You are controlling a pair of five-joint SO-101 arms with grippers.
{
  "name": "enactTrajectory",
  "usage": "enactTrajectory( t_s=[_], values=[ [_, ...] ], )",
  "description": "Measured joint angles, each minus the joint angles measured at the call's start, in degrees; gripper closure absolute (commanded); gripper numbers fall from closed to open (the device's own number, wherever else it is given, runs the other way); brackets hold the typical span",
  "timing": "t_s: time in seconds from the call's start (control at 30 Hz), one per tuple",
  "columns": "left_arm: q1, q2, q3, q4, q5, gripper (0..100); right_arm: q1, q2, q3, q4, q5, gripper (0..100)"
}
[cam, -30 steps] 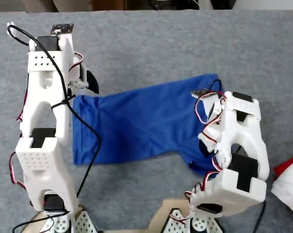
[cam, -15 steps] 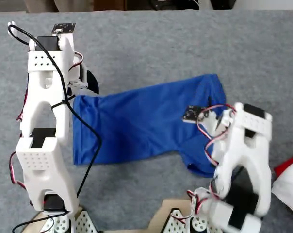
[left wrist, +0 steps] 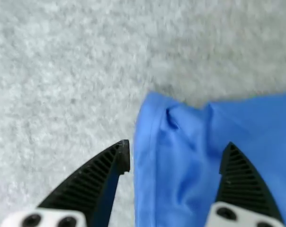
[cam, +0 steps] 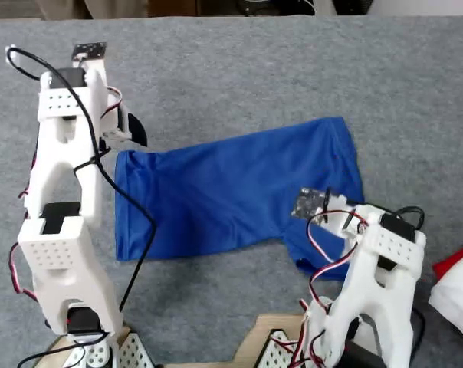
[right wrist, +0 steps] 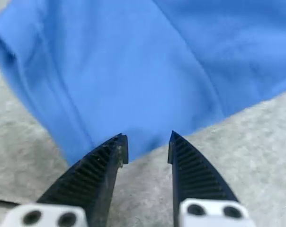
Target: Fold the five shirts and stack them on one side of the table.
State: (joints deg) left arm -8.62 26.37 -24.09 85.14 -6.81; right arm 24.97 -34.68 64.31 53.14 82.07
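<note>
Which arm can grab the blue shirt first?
Probably the left. Its open left gripper straddles the blue shirt's corner; the right gripper, also open, only points at an edge.

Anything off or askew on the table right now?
The blue fabric shirt lies slanted across the grey table, not square to its edges. One sleeve juts out by the open right gripper, and the corner by the open left gripper is puckered. Nothing looks torn.

There are no words, numbers or signs to read here. The blue shirt (cam: 231,192) looks plain all over. The grey bench (cam: 293,69) has no print that can be made out.
</note>
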Motion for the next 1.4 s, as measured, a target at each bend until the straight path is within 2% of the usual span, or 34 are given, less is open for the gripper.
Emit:
enactTrajectory(
  t_s=[0.1, 0.27, 0.53, 0.77, 1.07, 1.27, 1.4],
  values=[
    [0.0, 0.0, 4.6, -5.9, 3.9, 69, -1.9, 0.3, -3.1, -0.3, -8.2, 85.9],
    [-0.1, 0.0, 9.5, -11.0, 7.2, 70, -7.2, 6.5, -14.1, -0.3, -21.9, 98.8],
    [-0.1, 0.6, 9.8, -11.8, 9.2, 90, -13.3, 32.4, -41.1, 2.1, -33.8, 99.0],
    [-0.1, 8.1, 9.6, -16.7, 9.2, 92, -16.3, 61.6, -73.6, 14.9, -37.5, 99.0],
    [-0.1, 13.0, 2.6, -16.5, 9.2, 92, -16.8, 93.9, -116.4, 28.2, -37.7, 99.0],
    [-0.1, 14.2, 0.3, -16.6, 9.2, 92, -16.8, 110.3, -143.4, 31.6, -37.7, 99.1],
    [-0.2, 14.2, 0.3, -16.6, 9.2, 92, -17.0, 117.1, -155.5, 31.6, -37.7, 99.1]
  ],
)
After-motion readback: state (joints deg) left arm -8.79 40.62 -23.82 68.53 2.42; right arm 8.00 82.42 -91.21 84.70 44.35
